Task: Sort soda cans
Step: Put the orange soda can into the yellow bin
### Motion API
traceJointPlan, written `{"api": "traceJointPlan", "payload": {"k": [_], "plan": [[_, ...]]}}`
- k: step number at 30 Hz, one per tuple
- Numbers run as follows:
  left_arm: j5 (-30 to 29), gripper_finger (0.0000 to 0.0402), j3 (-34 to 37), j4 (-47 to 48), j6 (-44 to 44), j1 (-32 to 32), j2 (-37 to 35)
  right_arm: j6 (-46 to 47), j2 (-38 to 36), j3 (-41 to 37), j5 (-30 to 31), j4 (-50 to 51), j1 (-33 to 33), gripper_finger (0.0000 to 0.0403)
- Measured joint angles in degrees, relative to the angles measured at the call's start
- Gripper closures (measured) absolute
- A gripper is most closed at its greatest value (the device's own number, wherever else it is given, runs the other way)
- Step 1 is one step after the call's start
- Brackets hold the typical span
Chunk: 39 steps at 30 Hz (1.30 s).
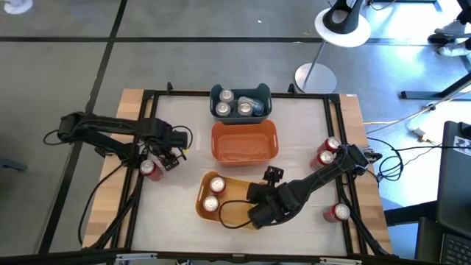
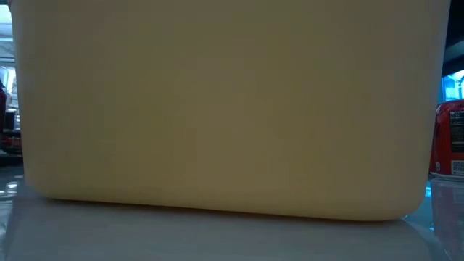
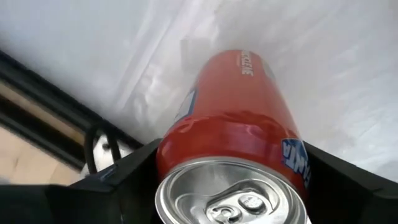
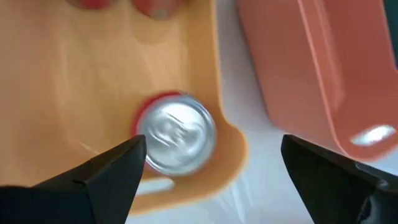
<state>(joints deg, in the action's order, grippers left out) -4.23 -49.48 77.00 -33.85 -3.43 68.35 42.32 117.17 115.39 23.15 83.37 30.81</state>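
Note:
My left gripper [image 1: 156, 163] is near the table's left side, shut on an upright red soda can [image 3: 239, 118] with a silver top [image 1: 151, 168]. My right gripper [image 4: 211, 171] is open above the yellow bin [image 1: 234, 215]. Below it, a red can [image 4: 176, 139] stands in the bin near one corner, and my arm hides this can in the high view. Two more red cans [image 1: 217, 184] [image 1: 210, 204] stand in the yellow bin. The blue bin [image 1: 217, 93] holds silver cans [image 1: 243, 107]. My left gripper pinches the red can's upper wall [image 3: 180, 146] just below the silver top, one finger [image 3: 127, 171] on each side. The can stays upright between them. I cannot tell whether its base is on the table.
An orange bin [image 1: 244, 151] sits between the blue and yellow bins with no can showing in it. Three red cans [image 1: 333, 145] [image 1: 325, 157] [image 1: 338, 213] stand by the table's right edge. The yellow bin's wall [image 2: 232, 109] fills the low view, with one red can [image 2: 449, 138] beside it.

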Motion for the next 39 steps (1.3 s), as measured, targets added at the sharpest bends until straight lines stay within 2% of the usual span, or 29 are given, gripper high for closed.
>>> {"api": "traceJointPlan", "payload": {"k": [7, 11, 16, 22, 29, 39], "plan": [[-1.3, 0.0101, -10.7, 0.3, -0.5, 3.6, -0.7, 5.1, 0.0, 0.0, 0.4, 7.0, 2.7, 0.0031], [-3.6, 0.0101, -17.8, -2.1, -0.8, 6.9, -0.6, 8.4, -0.5, 0.0, 2.7, 6.4, 5.5, 0.0031], [-4.4, 0.0101, -25.0, -10.3, -2.0, 11.3, -0.7, 13.4, -0.8, 0.1, 4.9, 6.6, 8.5, 0.0031], [-3.3, 0.0101, -27.2, -24.2, -3.2, 18.1, 0.6, 18.5, -2.2, 0.1, 7.4, 6.7, 11.4, 0.0031], [-4.4, 0.0101, -33.6, -32.1, -1.8, 26.5, 10.8, 26.1, -5.4, 0.1, 7.7, 6.6, 16.3, 0.0031], [-6.7, 0.0101, -48.0, -31.3, 3.0, 31.6, 32.6, 36.0, -6.5, 0.0, 10.2, 6.6, 22.9, 0.0031]]}}
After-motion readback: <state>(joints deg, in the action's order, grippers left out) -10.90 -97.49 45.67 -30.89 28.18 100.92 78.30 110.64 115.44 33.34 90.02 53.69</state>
